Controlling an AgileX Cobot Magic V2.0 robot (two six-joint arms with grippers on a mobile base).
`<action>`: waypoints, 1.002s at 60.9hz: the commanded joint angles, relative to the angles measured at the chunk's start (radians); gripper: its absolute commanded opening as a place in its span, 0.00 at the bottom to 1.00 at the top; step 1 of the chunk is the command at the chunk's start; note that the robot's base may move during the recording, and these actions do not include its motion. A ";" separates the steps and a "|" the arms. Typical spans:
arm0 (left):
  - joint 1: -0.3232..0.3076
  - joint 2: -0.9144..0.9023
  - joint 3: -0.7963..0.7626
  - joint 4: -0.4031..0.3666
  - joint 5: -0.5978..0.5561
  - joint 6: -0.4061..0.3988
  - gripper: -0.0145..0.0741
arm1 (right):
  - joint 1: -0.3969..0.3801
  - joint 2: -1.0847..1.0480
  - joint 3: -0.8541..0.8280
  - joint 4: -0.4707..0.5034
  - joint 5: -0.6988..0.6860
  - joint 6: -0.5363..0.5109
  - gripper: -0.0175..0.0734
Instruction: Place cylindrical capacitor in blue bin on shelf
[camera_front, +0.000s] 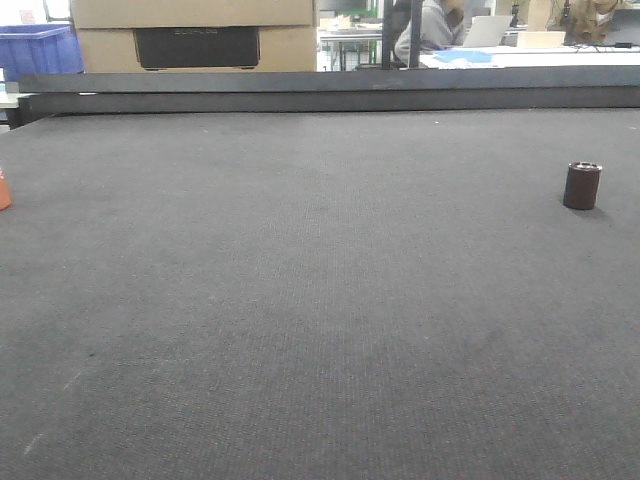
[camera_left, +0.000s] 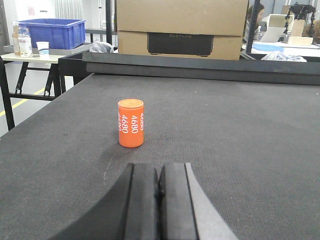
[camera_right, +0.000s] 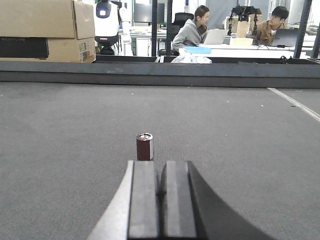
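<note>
The cylindrical capacitor (camera_front: 582, 186), a stubby dark maroon cylinder with a pale top rim, stands upright on the dark mat at the right in the front view. In the right wrist view it (camera_right: 144, 146) stands just beyond my right gripper (camera_right: 161, 167), slightly left of its centre line; the jaws are shut and empty. My left gripper (camera_left: 159, 170) is shut and empty, with an orange-red cylinder marked 4680 (camera_left: 131, 123) standing ahead of it, a little to the left. The shelf and its bins are out of view. Neither gripper shows in the front view.
The orange-red cylinder shows at the left edge of the front view (camera_front: 4, 190). A raised dark rail (camera_front: 330, 92) bounds the mat's far side. Cardboard boxes (camera_front: 195, 35) and a blue crate (camera_left: 52, 32) on a side table stand beyond it. People sit at desks behind.
</note>
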 joint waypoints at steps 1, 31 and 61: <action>0.002 -0.004 -0.002 -0.006 -0.015 0.000 0.04 | 0.002 -0.003 0.000 0.004 -0.019 -0.001 0.02; 0.001 -0.004 -0.002 -0.006 -0.039 0.000 0.04 | 0.002 -0.003 0.000 0.004 -0.019 -0.001 0.02; 0.001 -0.004 -0.002 -0.006 -0.293 0.000 0.04 | 0.002 -0.003 0.000 0.004 -0.135 -0.001 0.02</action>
